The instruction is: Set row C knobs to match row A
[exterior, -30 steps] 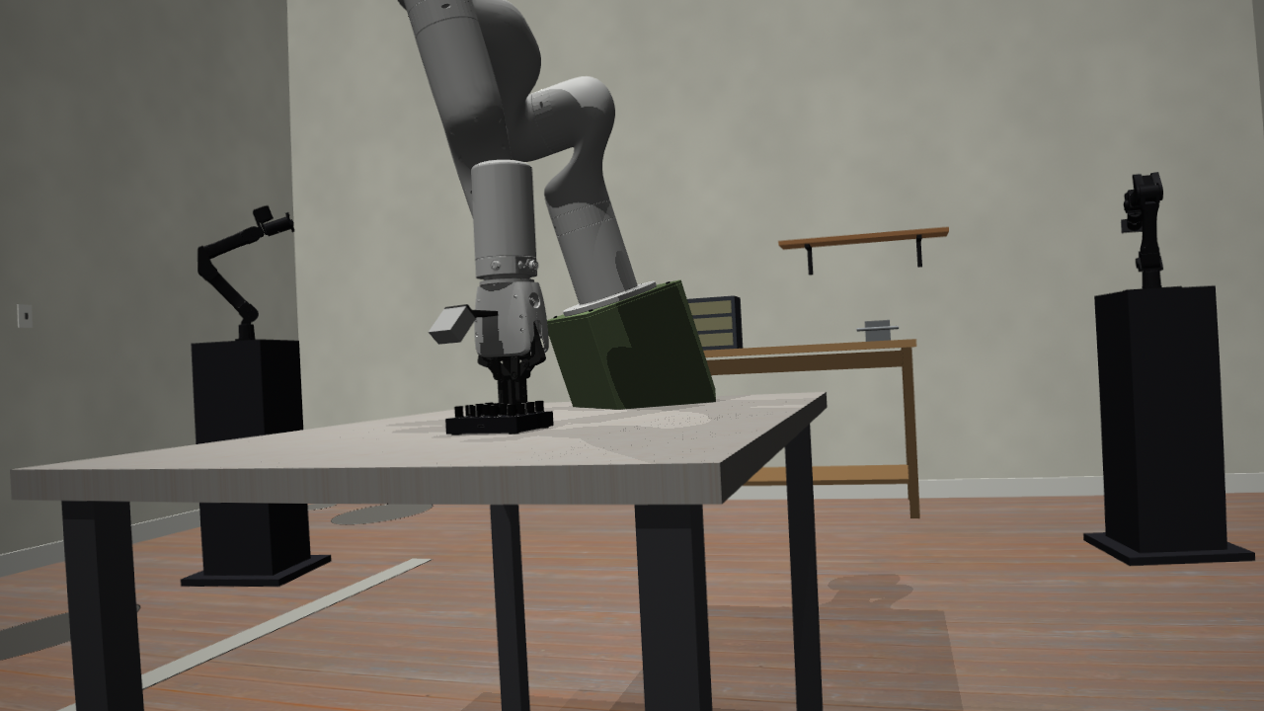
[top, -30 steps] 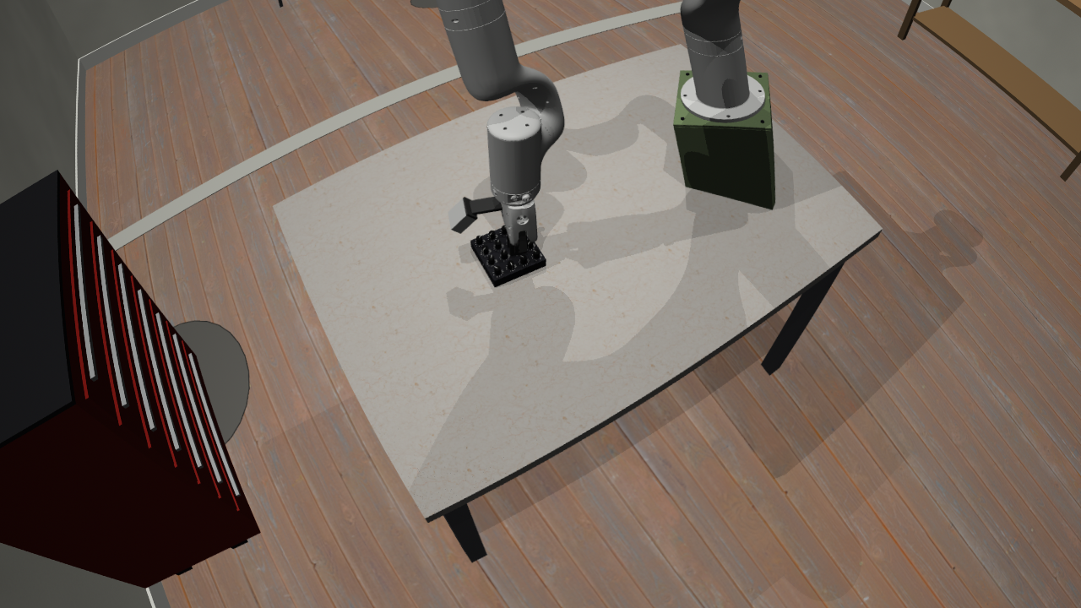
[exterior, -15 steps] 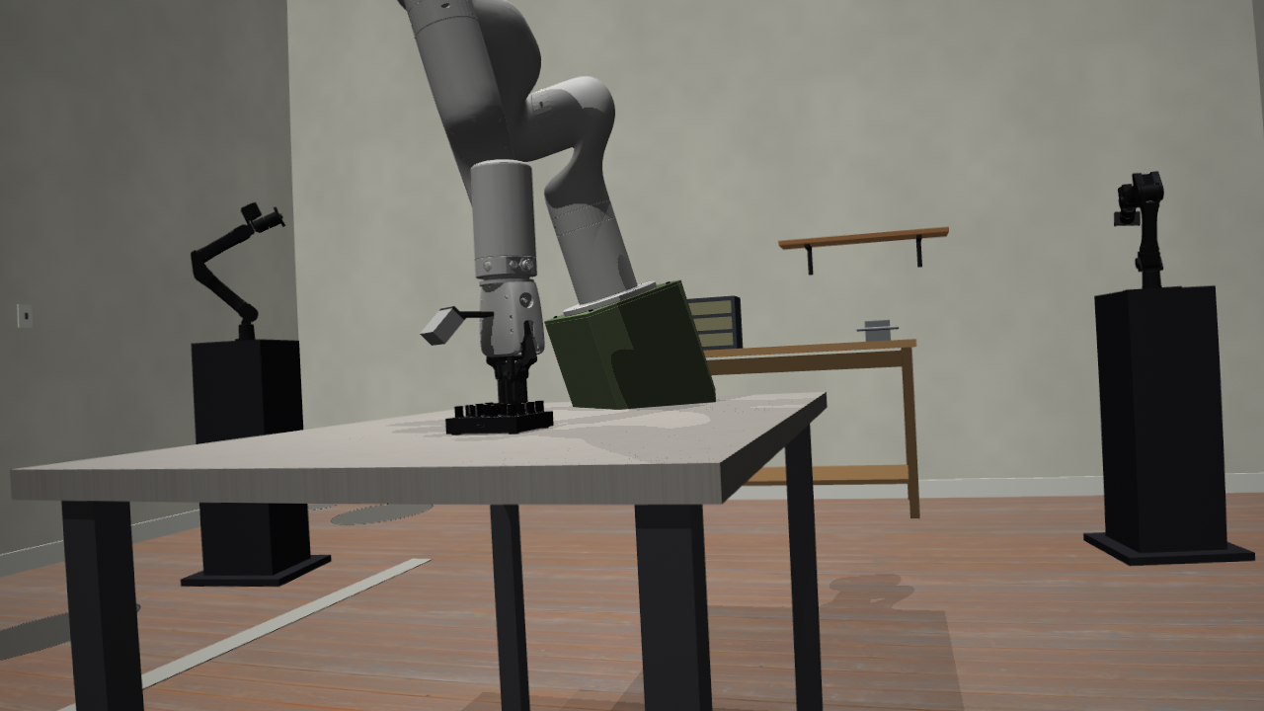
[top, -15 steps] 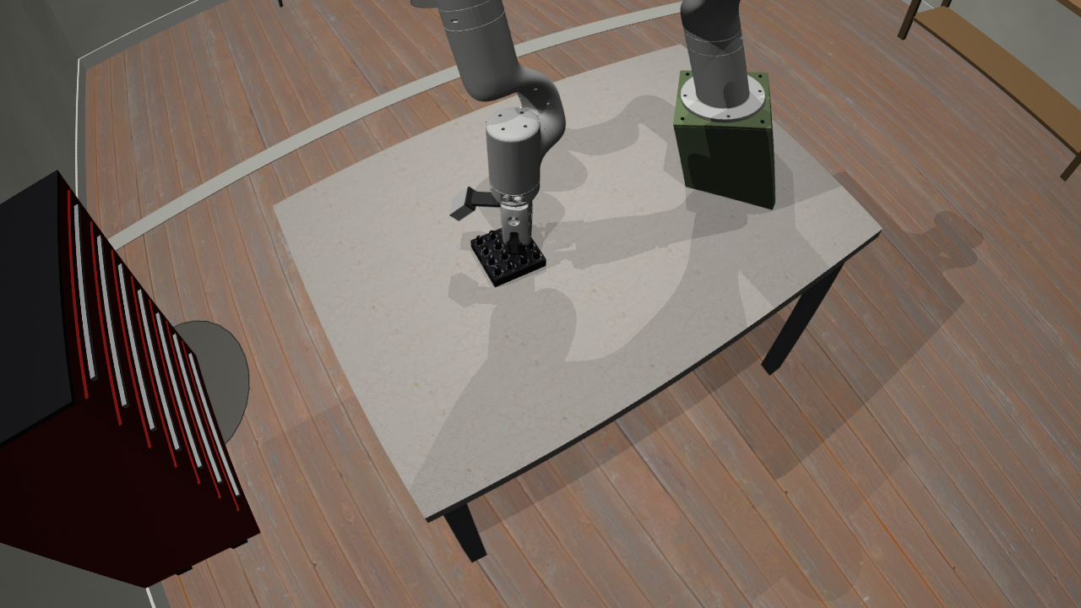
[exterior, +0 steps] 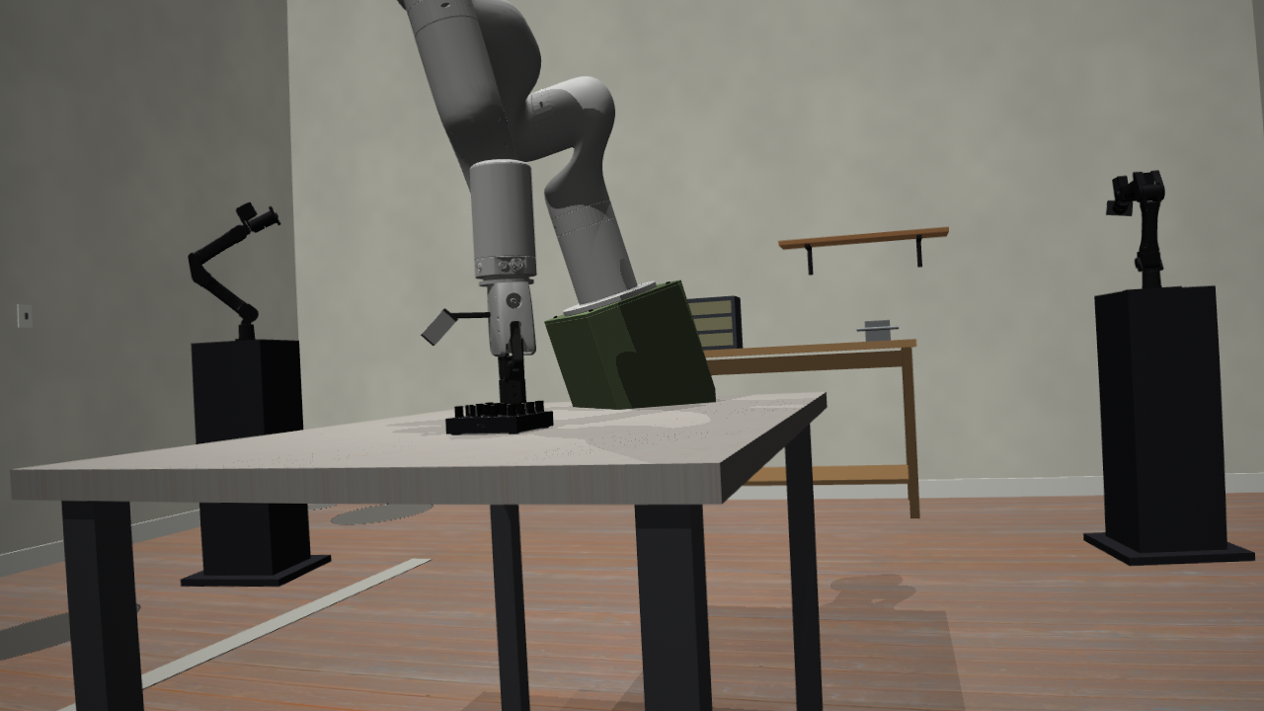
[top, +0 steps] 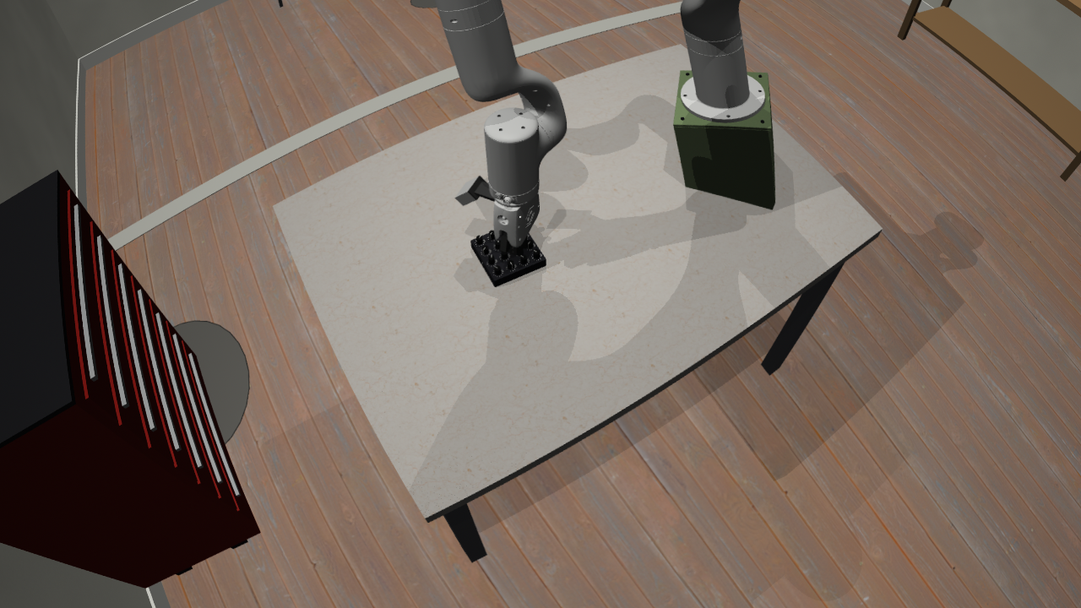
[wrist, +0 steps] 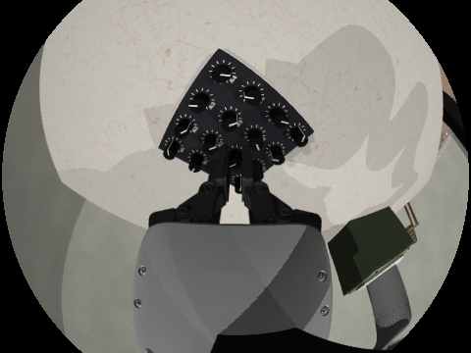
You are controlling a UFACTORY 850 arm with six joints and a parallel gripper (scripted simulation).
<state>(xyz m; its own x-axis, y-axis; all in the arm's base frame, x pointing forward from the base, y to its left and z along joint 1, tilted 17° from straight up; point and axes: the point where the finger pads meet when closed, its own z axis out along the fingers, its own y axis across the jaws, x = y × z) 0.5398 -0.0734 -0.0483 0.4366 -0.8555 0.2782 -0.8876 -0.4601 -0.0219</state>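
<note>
On and around the table [top: 377,302] [exterior: 354,452] [wrist: 123,74], largest to smallest. Item: the table, pale, speckled top, dark legs. Item: a dark cabinet [top: 83,484], red and light bars down one face; no lettering I can read, contents hidden. Item: my pedestal [top: 729,162] [exterior: 636,354] [wrist: 378,235], green, bolted plate above. Item: a drawer unit [exterior: 723,322], dark frame, yellowish fronts, toward the far wall; contents hidden. Item: the knob box [top: 521,273] [exterior: 481,425] [wrist: 223,92], black, standing on the table beneath my gripper [top: 504,253] [exterior: 511,399] [wrist: 235,156]. White marks ring its knobs; the printed names are too small to read. Item: my fingers, nearly together, closed about one knob [wrist: 235,160] among its neighbours; which name it bears, I cannot tell.

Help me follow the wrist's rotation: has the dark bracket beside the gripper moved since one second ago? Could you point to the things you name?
Yes: in the top view, the dark bracket [top: 476,187] [exterior: 437,327] has swung up the picture, away from the knob box [top: 521,274] [exterior: 481,425] [wrist: 220,55].
</note>
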